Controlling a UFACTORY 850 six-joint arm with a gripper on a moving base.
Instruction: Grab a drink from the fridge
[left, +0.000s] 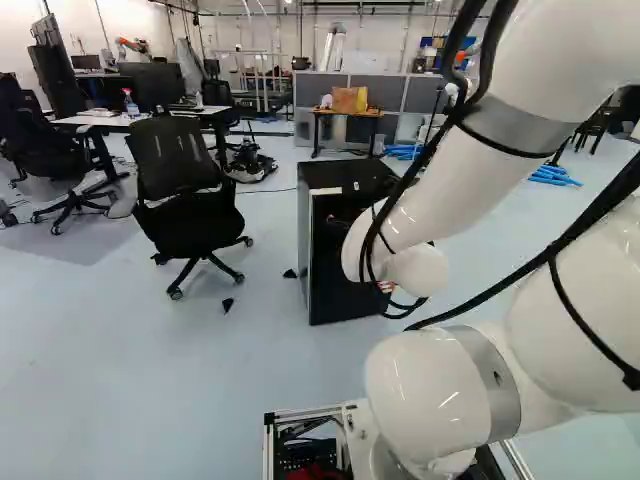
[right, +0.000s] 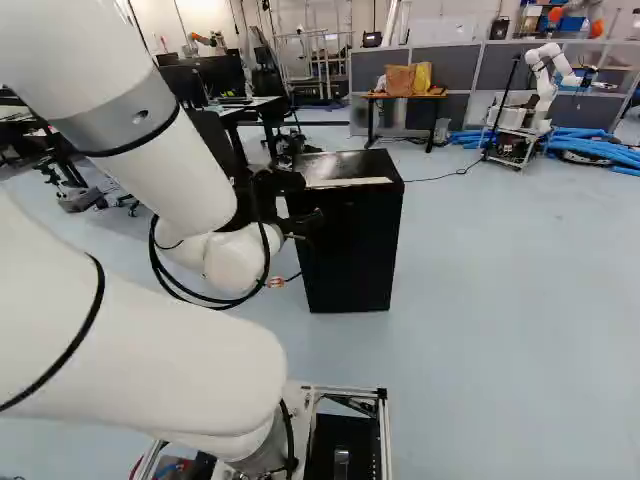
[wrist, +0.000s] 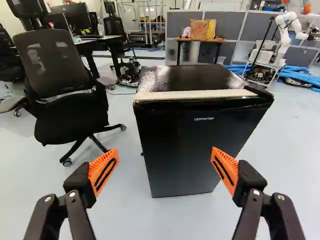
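In the right base view my gripper shows partly beside the arm's wrist, in front of the black fridge. The wrist view has the gripper with its two orange-padded fingers wide apart and nothing between them. Ahead of them stands the small black fridge, upright on the floor, its door looking shut, with a pale strip along the top front edge. The fingers do not appear to touch it. The arm partly covers the fridge in the left base view. No drink can be seen.
A black office chair stands left of the fridge. Desks with monitors are farther back. A small table with bags stands before grey partitions. Another robot stands by blue tubes at the back right.
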